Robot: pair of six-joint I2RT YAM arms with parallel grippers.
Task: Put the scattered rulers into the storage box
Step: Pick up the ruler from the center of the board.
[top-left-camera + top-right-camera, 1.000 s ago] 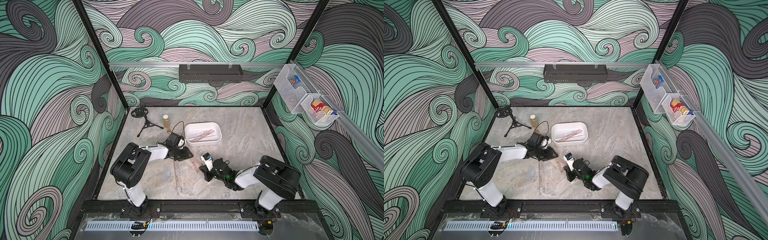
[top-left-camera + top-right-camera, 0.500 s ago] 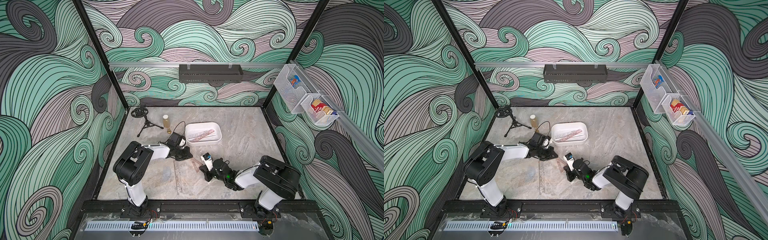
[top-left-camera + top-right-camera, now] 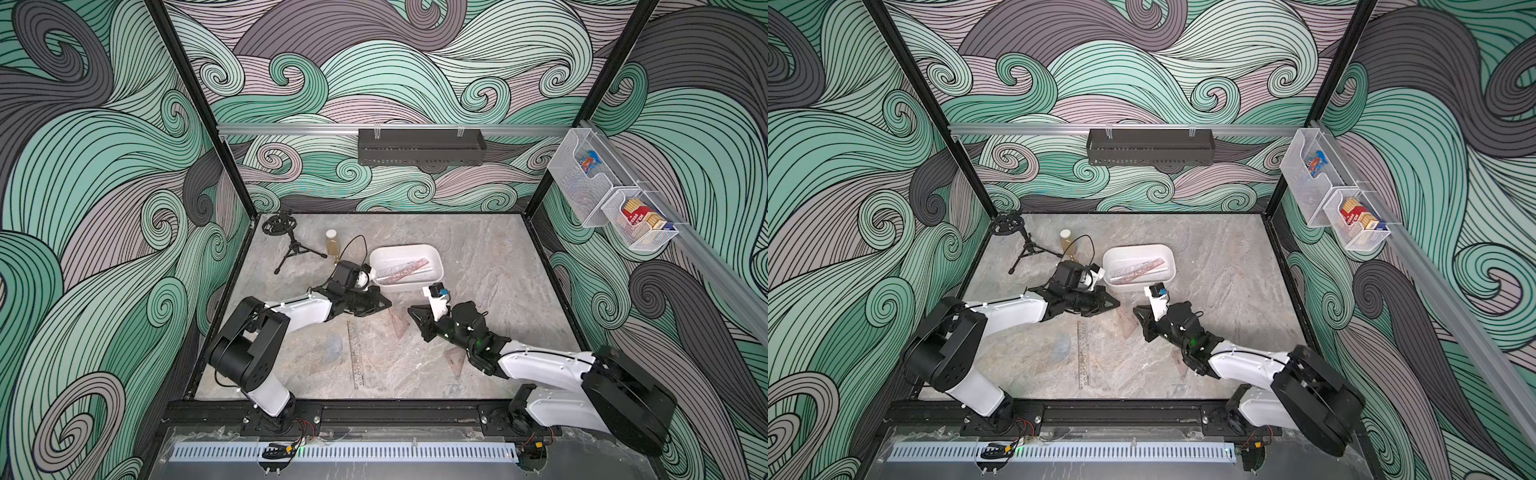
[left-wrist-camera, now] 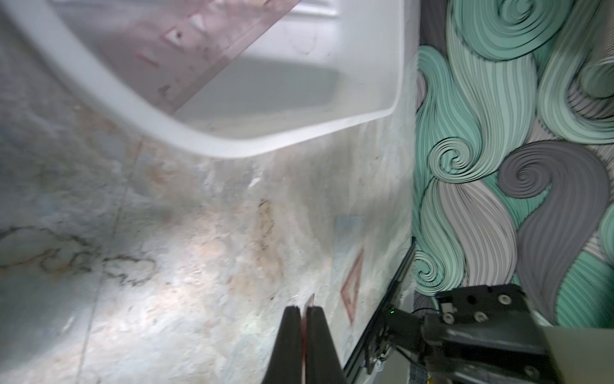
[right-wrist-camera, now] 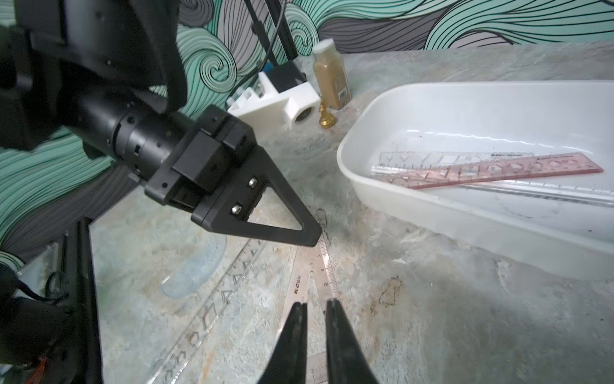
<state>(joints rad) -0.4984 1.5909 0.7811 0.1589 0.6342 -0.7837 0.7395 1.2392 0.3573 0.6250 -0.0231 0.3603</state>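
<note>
The left gripper point(image 3: 385, 304), at centre frame in both top views, is clamped tight on the pointed corner of a pinkish set square point(image 3: 400, 328). The left wrist view shows a pink sliver pinched between its fingers point(image 4: 289, 339). The right gripper point(image 5: 316, 303) faces it from the square's other end. Its jaws are a narrow slit apart with nothing clamped, and its tips are over the scale edge. The storage box point(image 3: 401, 248) sits just above both grippers in the frame, its near rim close to the left fingertip but apart from it. A pink ruler point(image 5: 505, 168) and a clear ruler point(image 5: 548, 194) lie inside. A long clear ruler point(image 3: 356, 353) lies below the left gripper, and a second set square point(image 3: 455, 359) lies beside the right arm. Bare table point(image 3: 490, 270) spreads right of the box to the black frame edge.
</note>
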